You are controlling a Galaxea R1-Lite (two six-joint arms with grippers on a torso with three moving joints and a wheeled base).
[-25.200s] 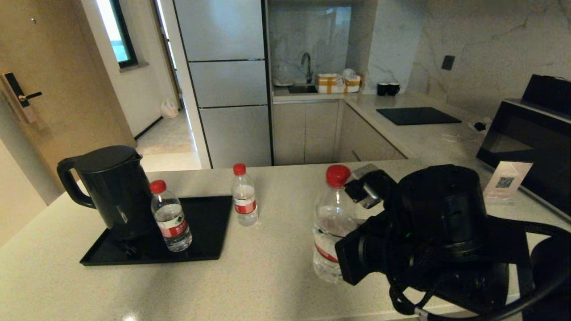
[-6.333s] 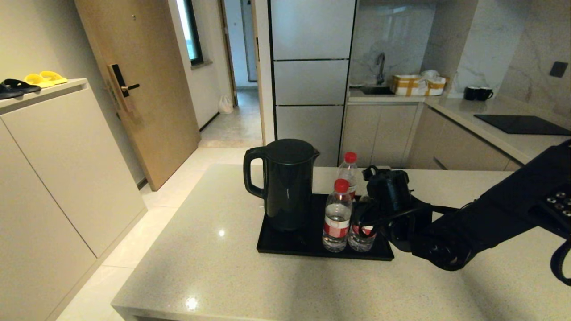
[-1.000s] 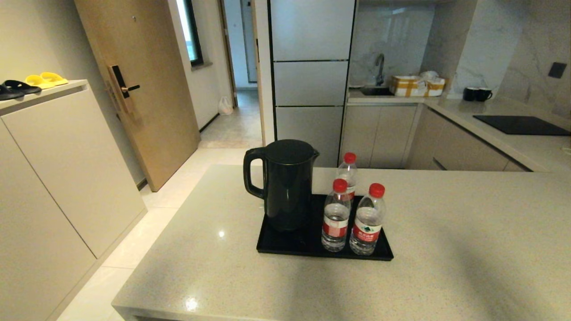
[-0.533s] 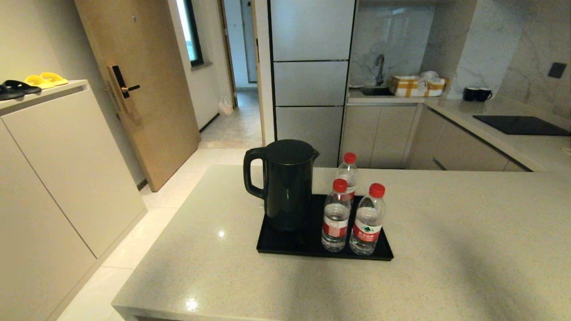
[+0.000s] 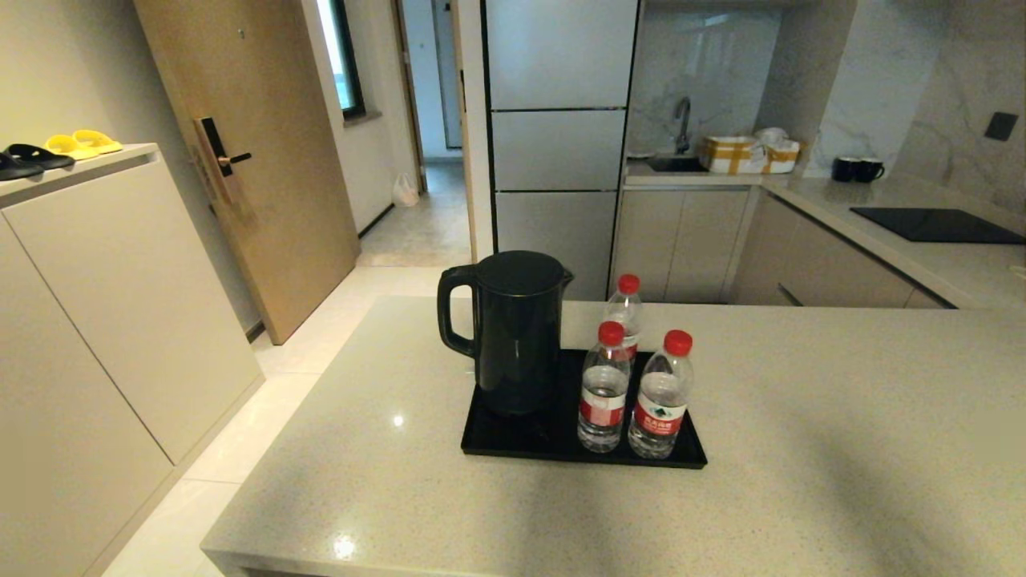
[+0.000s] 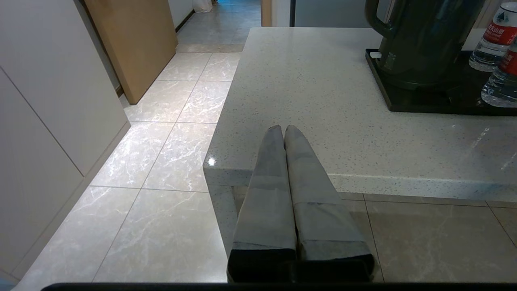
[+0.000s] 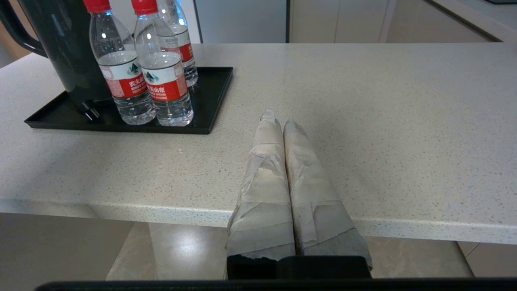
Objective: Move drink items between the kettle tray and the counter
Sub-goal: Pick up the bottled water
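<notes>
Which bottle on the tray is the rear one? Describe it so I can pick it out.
On the counter sits the black tray with the kettle. Three red-capped bottles stand beside the kettle; the rear bottle is alone behind the front pair, farthest from the robot.

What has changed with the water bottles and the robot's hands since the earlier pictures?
The right hand set the carried bottle on the kettle tray, let go and withdrew past the counter edge; it is shut and empty. The rear bottle, earlier on the counter beside the tray, now stands on it too. The kettle and the near-left bottle stayed; the left hand is parked, shut.
</notes>
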